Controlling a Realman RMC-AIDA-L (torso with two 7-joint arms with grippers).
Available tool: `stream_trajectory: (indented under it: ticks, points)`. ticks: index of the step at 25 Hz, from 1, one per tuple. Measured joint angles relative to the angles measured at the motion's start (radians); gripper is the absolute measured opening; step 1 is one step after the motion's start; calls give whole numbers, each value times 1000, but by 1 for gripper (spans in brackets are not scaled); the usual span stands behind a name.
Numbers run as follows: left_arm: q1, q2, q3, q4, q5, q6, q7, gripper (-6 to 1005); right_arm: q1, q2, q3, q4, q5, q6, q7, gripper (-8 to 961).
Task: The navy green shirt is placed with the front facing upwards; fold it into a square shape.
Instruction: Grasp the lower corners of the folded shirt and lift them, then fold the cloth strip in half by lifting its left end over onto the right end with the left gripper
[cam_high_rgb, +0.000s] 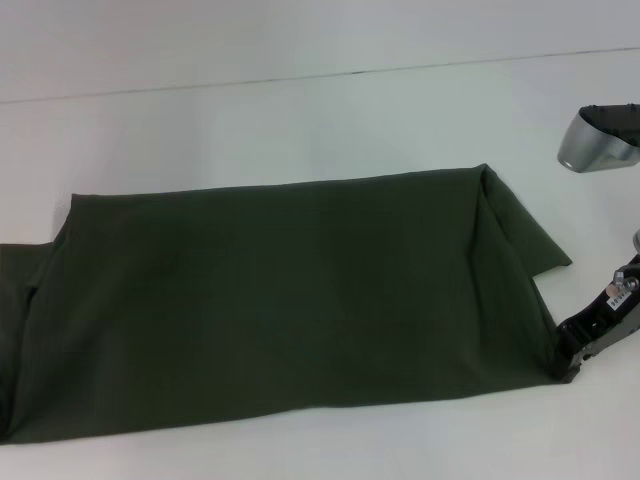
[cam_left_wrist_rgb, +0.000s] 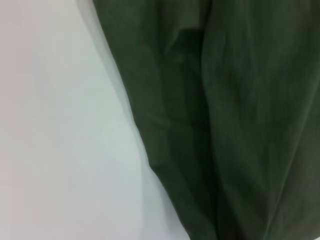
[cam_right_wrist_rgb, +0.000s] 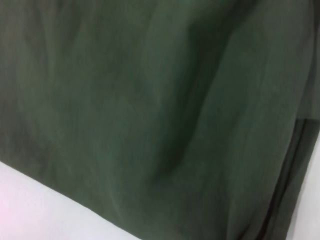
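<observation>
The large dark olive-green cotton shirt (cam_high_rgb: 280, 300) lies spread as a long plain band on the white table (cam_high_rgb: 300, 120), running off toward the robot's left. At its near right corner, the right gripper (cam_high_rgb: 562, 362) pinches the cloth's edge, fingers closed on fabric. The left gripper is out of sight.

The navy green shirt (cam_high_rgb: 290, 300) lies folded lengthwise across the white table, plain side up, lettering hidden.

White table (cam_high_rgb: 300, 110), navy green shirt (cam_high_rgb: 280, 290) lying flat on it
</observation>
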Motion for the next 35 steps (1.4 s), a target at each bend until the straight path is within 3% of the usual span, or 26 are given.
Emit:
stream_trajectory:
  ticks: [11,16,21,27,30,35]
  points:
    - [2,0,-6,1,0,-7,-1,-2,-1,0,10,-14,3,-30,6,22]
    - [2,2,-7,1,0,-13,-4,-1,-7,-6,31,-14,6,-57,10,195]
    - [2,3,-8,1,0,-16,-5,-1,-10,-11,80,-51,7,-103,3,475]
    - [1,5,-13,2,0,-17,-5,-1,-11,-22,127,-145,7,-148,10,577]
    - [1,5,-26,8,0,-20,-5,-1,-7,-25,171,-191,26,-150,12,577]
    - [15,9,-110,43,-1,-35,4,-2,-10,-23,205,-196,218,-107,-10,577]
